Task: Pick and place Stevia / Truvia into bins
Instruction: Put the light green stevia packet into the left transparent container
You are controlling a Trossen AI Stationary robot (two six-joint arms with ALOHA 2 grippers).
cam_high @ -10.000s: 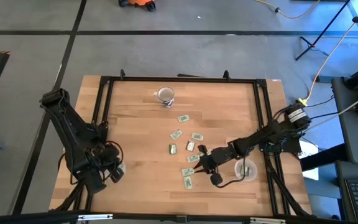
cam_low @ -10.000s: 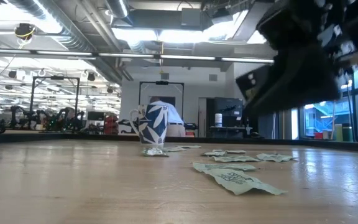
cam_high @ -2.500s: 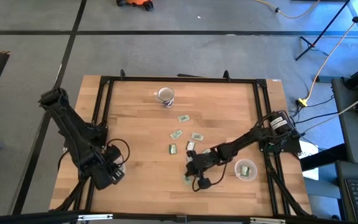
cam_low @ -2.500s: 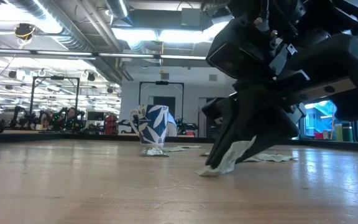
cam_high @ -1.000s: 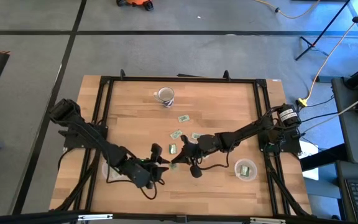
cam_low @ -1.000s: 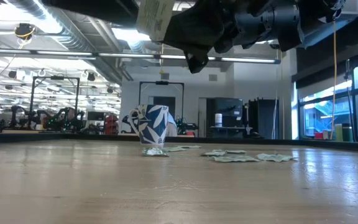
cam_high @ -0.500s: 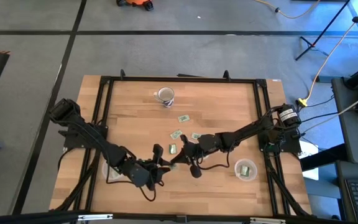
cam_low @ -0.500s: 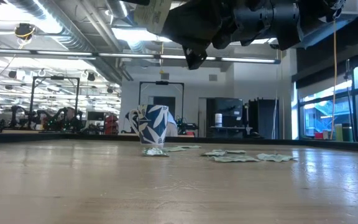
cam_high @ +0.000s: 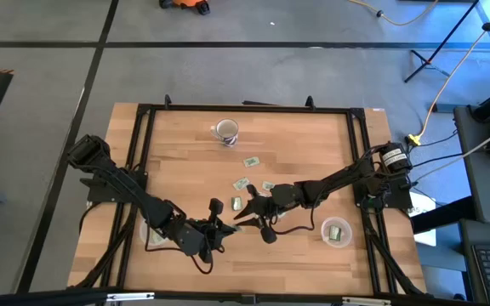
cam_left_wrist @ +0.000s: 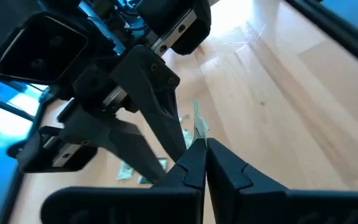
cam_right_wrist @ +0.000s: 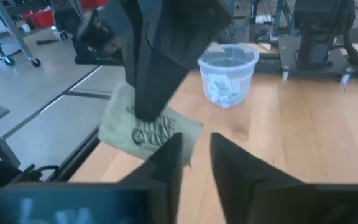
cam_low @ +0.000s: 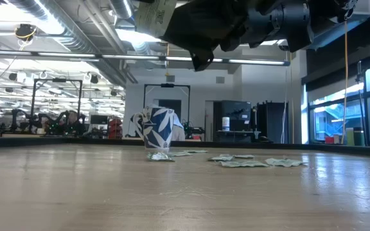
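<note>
One green and white Stevia packet (cam_right_wrist: pixel 146 129) hangs high above the table's middle (cam_low: pixel 157 14). My left gripper (cam_high: pixel 225 223) is shut on it, reaching in from the table's left. My right gripper (cam_high: pixel 244 213) faces it from the right, and its fingers (cam_right_wrist: pixel 173 155) stand open with a gap, the packet's corner just before them. A clear cup (cam_right_wrist: pixel 227 71) with packets inside stands at the table's near left. Another clear cup (cam_high: pixel 336 231) with packets stands at the near right. My left gripper pinches the packet between its two fingertips (cam_left_wrist: pixel 199 155), at one edge (cam_left_wrist: pixel 197 129). The fingers slant down from the table's left. The packet is lifted clear of the table and sticks out beyond the fingertips. My right gripper: I cannot tell whether one finger touches the packet's corner (cam_right_wrist: pixel 187 140).
Several loose packets (cam_high: pixel 242 183) lie on the table's middle, also in the low view (cam_low: pixel 243 163). A blue-patterned white mug (cam_high: pixel 225 130) stands toward the far edge. A black frame (cam_high: pixel 245 108) runs around the wooden table.
</note>
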